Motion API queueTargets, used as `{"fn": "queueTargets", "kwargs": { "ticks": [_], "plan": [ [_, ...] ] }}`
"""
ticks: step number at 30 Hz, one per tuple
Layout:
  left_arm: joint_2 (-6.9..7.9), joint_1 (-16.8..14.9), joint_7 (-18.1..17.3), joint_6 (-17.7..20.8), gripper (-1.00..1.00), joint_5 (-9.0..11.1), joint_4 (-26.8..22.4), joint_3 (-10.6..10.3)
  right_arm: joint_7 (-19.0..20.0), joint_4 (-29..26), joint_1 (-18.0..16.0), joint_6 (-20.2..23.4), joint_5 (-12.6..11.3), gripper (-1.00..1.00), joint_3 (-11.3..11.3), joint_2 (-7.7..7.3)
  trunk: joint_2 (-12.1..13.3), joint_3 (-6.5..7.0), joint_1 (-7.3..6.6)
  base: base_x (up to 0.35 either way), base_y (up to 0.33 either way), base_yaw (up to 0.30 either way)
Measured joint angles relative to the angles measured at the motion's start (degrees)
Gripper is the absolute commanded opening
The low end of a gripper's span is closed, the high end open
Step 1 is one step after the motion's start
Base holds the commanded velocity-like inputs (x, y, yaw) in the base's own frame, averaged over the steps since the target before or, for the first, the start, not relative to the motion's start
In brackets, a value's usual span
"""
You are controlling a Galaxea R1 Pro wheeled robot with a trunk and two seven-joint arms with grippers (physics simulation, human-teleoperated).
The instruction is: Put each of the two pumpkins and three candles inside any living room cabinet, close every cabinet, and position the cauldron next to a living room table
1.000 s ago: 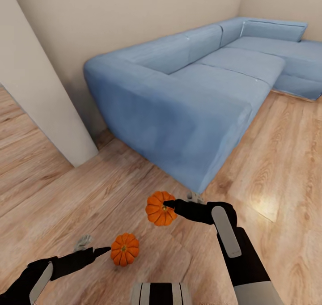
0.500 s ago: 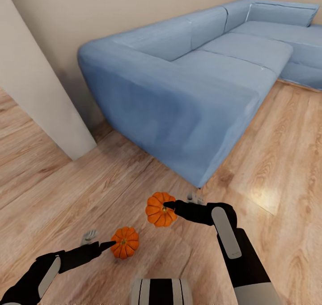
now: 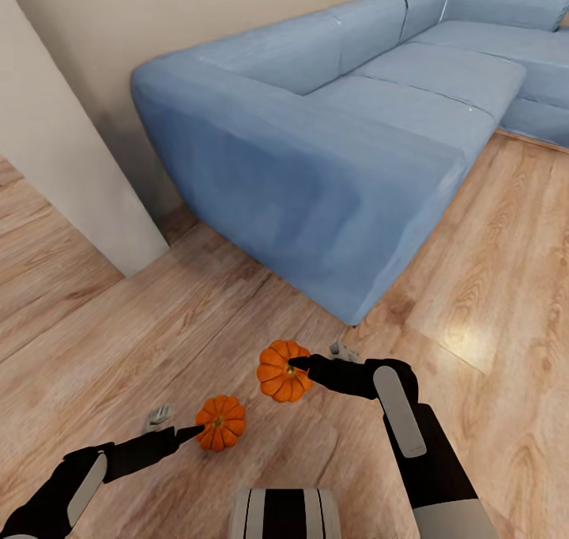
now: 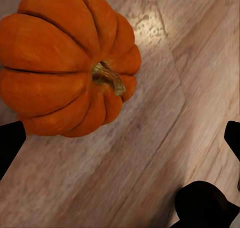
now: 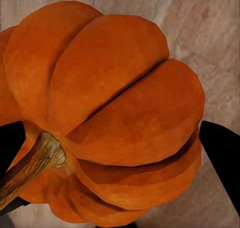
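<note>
The right gripper (image 3: 294, 364) is clamped on a pumpkin (image 3: 281, 370) held above the wooden floor (image 3: 197, 318), its far side hidden. The left gripper (image 3: 186, 435) touches a second pumpkin (image 3: 220, 422) lying on the floor; its jaws look spread, with one finger largely hidden. A blue sofa (image 3: 332, 128) stands beyond, cut off by the frame.

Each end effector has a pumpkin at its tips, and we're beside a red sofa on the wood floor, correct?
Not quite: the sofa is blue, as the head view shows. The left end effector and right end effector each have a pumpkin at their tips, over wood floor.
</note>
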Motion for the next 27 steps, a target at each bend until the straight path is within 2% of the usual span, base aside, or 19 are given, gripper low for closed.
{"fn": "queueTargets", "kwargs": {
  "ticks": [5,21,23,25,26,27],
  "plan": [
    [0.12,-0.03,0.00,-0.04,1.00,0.05,0.00,0.03,0.00,0.00,0.00,0.00,-0.03,-1.00,0.07,0.08,0.00,-0.01,0.00,0.000,0.000,0.000],
    [0.34,-0.04,0.01,0.04,1.00,0.09,0.00,0.28,0.22,-0.17,0.00,0.00,0.10,-1.00,0.28,0.24,-0.21,-3.55,0.41,0.000,0.000,0.000],
    [0.32,-0.04,0.01,0.00,1.00,0.10,0.00,0.29,1.31,-0.48,0.00,-0.02,-0.17,-1.00,1.72,0.32,-0.22,-3.55,0.41,0.000,0.000,0.000],
    [0.32,-0.05,0.05,-0.01,1.00,0.10,0.00,0.29,3.73,-1.70,0.01,-0.03,-0.01,-1.00,5.32,0.23,-0.22,-3.56,0.41,0.000,0.000,0.000],
    [0.33,-0.05,0.06,-0.03,1.00,0.10,0.01,0.29,4.68,-2.82,0.01,-0.12,-1.57,-1.00,6.54,0.14,-0.22,-3.55,0.41,0.000,0.000,0.000],
    [0.36,-0.04,0.07,-0.11,1.00,0.10,0.00,0.29,5.48,-4.40,0.11,-0.11,-1.47,-1.00,7.30,0.06,-0.22,-3.55,0.40,0.000,0.000,0.000]
  ]
}}
